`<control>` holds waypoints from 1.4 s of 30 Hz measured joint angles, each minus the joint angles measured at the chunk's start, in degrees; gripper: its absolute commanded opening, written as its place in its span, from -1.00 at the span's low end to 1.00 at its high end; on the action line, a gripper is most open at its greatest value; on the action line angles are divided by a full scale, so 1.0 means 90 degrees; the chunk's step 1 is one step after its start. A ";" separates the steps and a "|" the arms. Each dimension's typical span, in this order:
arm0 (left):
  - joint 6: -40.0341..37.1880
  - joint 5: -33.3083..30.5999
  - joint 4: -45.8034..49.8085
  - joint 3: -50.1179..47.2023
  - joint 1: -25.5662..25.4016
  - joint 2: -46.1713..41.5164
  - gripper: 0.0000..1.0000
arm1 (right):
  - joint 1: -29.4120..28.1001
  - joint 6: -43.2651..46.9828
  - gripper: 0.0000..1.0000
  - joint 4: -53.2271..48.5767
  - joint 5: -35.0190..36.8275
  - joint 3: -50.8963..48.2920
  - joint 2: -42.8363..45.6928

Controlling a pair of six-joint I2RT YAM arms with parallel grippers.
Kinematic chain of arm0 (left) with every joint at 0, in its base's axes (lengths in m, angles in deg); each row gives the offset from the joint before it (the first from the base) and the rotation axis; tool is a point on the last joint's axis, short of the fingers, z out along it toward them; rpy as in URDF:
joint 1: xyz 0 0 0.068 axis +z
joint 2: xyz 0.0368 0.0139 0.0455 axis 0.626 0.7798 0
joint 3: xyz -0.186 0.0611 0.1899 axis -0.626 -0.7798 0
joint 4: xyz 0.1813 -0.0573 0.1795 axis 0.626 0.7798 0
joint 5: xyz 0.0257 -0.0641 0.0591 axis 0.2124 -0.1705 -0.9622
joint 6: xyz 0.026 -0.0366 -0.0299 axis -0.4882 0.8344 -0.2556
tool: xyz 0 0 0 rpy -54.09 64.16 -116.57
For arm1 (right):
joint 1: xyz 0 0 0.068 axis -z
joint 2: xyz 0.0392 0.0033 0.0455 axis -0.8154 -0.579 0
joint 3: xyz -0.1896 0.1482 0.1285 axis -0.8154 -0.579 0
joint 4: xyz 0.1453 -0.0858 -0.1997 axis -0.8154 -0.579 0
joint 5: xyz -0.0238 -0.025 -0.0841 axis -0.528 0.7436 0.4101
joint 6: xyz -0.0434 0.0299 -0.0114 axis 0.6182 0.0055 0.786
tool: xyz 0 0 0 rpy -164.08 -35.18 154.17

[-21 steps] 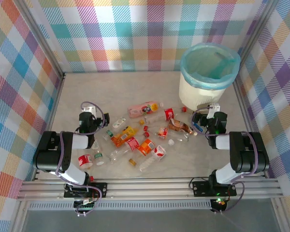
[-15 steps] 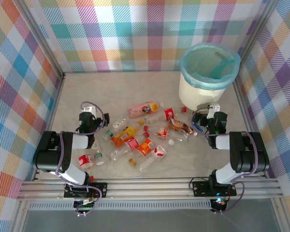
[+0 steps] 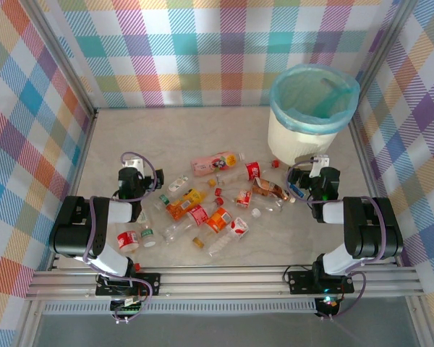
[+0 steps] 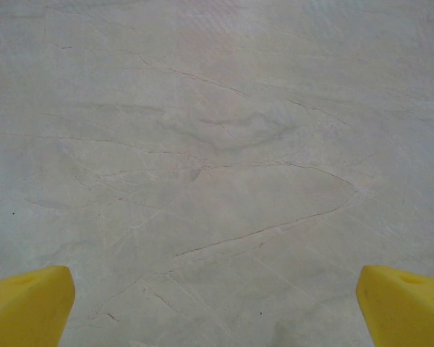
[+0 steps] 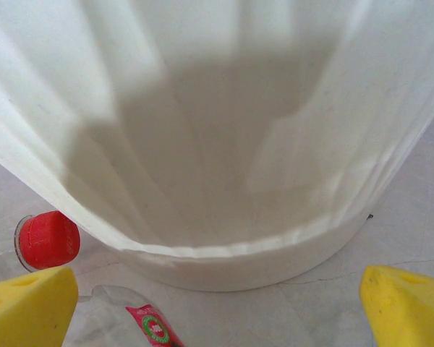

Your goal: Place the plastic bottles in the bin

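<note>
1. Unmoved since the earlier frames: arms, bottles, bin.
2. At the left fingers [image 4: 29, 307]: spread wide, pinching nothing, bare desk [image 4: 217, 144] beneath.
3. Mid-desk, between the arms: plastic bottles [image 3: 197, 214] strewn flat, just right of the left fingers.
4. At the right fingers [image 5: 405, 307]: spread, empty, facing the bin [image 5: 224, 144] wall close ahead; red cap [image 5: 49, 238] and red-labelled bottle [image 5: 155, 329] near one tip.

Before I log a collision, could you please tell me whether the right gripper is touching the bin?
Apart. In the right wrist view, bare table shows between the right gripper's yellow fingertips and the bin's wall.
</note>
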 measured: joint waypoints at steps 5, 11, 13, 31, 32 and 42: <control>-0.0015 0.0034 0.0000 0.0000 0.0000 0.0000 0.87 | -0.0002 0.0005 0.99 0.0002 -0.0005 -0.0002 0.0000; -0.0044 0.0092 0.0316 -0.0010 0.0000 -0.0491 0.86 | -0.0002 0.0102 0.99 -0.0015 -0.0078 -0.0097 0.0357; -0.0044 0.0061 0.0525 -0.0010 -0.0012 -0.0940 0.86 | -0.0002 0.0119 0.99 -0.0197 -0.0117 -0.0182 0.0780; 0.0073 -0.0449 0.4498 0.2426 -0.1163 -0.3585 0.59 | -0.0015 -0.1355 0.73 -0.7223 -0.1076 0.1511 0.5710; 0.0051 -0.0328 0.4760 0.2652 -0.1285 -0.3585 0.58 | -0.0017 -0.1469 0.71 -0.7633 -0.1234 0.1749 0.5697; -0.0675 0.0818 0.6880 0.3806 -0.2392 -0.3514 0.50 | -0.0908 -0.2747 0.44 -1.0003 -0.2157 0.2883 0.5020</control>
